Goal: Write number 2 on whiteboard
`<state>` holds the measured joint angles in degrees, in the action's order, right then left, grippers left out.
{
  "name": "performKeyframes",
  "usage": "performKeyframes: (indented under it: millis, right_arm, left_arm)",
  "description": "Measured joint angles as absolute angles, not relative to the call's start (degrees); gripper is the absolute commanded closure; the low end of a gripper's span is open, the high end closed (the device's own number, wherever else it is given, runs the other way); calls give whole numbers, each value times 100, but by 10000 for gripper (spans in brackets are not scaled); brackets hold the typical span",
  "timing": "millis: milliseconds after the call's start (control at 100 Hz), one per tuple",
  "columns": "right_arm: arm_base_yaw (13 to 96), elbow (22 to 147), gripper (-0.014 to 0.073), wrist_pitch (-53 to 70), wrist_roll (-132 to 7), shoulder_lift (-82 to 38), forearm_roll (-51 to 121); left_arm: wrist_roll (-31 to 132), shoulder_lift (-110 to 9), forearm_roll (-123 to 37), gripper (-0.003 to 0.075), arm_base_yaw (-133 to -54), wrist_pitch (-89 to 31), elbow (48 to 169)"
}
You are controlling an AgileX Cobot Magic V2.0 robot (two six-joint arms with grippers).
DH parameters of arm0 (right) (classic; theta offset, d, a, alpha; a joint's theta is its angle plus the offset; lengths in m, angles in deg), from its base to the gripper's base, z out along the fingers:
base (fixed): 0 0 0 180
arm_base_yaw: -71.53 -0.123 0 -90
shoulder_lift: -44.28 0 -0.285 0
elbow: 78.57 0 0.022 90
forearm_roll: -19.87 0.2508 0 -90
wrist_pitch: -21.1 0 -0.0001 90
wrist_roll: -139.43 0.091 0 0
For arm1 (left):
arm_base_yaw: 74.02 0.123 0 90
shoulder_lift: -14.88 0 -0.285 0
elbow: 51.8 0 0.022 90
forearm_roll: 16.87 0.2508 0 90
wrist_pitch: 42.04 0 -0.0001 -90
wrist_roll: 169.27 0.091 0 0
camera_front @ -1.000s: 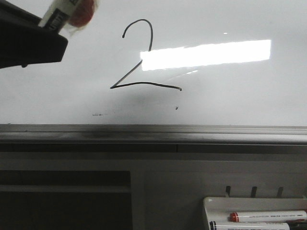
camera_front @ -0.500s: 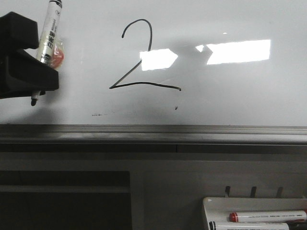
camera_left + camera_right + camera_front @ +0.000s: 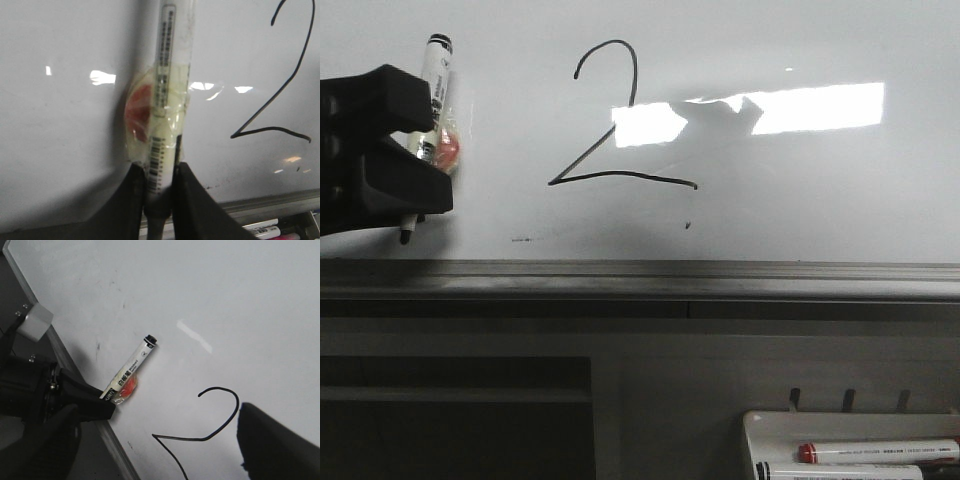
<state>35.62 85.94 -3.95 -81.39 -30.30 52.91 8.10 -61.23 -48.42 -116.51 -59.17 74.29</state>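
The whiteboard (image 3: 820, 210) carries a thin black number 2 (image 3: 620, 175), left of its bright light reflection. My left gripper (image 3: 425, 145) is at the board's left, shut on a white marker (image 3: 432, 80) that stands nearly upright, tip down near the board. A red patch under clear tape (image 3: 445, 150) sits on the marker. In the left wrist view the fingers (image 3: 135, 200) clamp the marker (image 3: 167, 75), with the 2 (image 3: 250, 132) beside it. My right gripper (image 3: 160, 460) is open and empty, facing the 2 (image 3: 180, 439) and the marker (image 3: 131, 362).
A grey metal rail (image 3: 720, 275) runs along the board's lower edge. A small white tray (image 3: 760, 430) at the lower right holds a red-capped marker (image 3: 880, 452) and another below it. Small dark specks (image 3: 523, 240) mark the board near the rail.
My left gripper has come down the board's left side and turned the marker from tilted to nearly upright. A shadow now cuts into the light reflection. The 2 is unchanged.
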Motion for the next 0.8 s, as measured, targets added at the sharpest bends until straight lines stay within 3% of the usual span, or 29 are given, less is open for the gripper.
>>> performKeyframes:
  millis: [490,550,670,800]
  right_arm:
    - [3562,8594,28,-395,-8139,-3030,5282]
    - [3562,8594,28,-395,-8139,-3030,5282]
    - [3562,8594,28,-395,-8130,-3030,5282]
    - [3562,8594,28,-395,-8130,-3030,5282]
  left_arm:
    - [810,-6245,-4842,725,-11651,-6213,7429]
    - [810,-6245,-4842,657,-11651,-6259,7429]
    - [810,-6245,-4832,448,-11651,-6363,7433]
    - [810,-6245,-4832,374,-11651,-6455,7433]
